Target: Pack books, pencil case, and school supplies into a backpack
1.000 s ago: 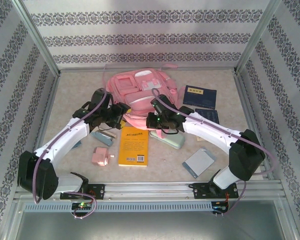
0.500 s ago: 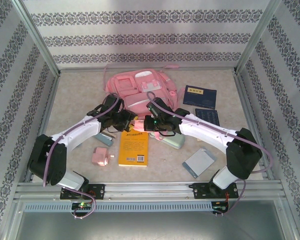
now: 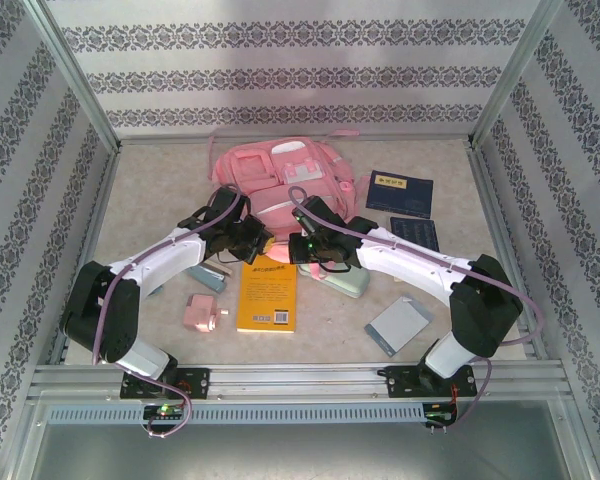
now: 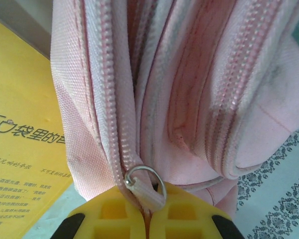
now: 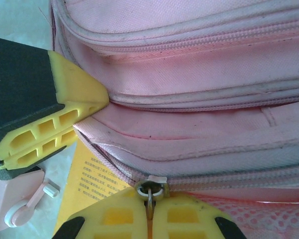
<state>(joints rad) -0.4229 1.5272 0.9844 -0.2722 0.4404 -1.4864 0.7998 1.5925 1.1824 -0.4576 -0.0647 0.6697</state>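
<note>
My left end effector and right end effector each clamp a metal-ringed zip pull on the large pink fabric backpack; I'd draw them steadily apart, keeping it taut.

Paperback just before backpack

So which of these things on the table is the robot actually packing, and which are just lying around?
For the job: pink backpack, yellow book, navy books, mint pencil case, pink boxy item, small teal piece, grey-blue pad.

Not part of it: patterned walls, metal rail; these are just the enclosure.
</note>
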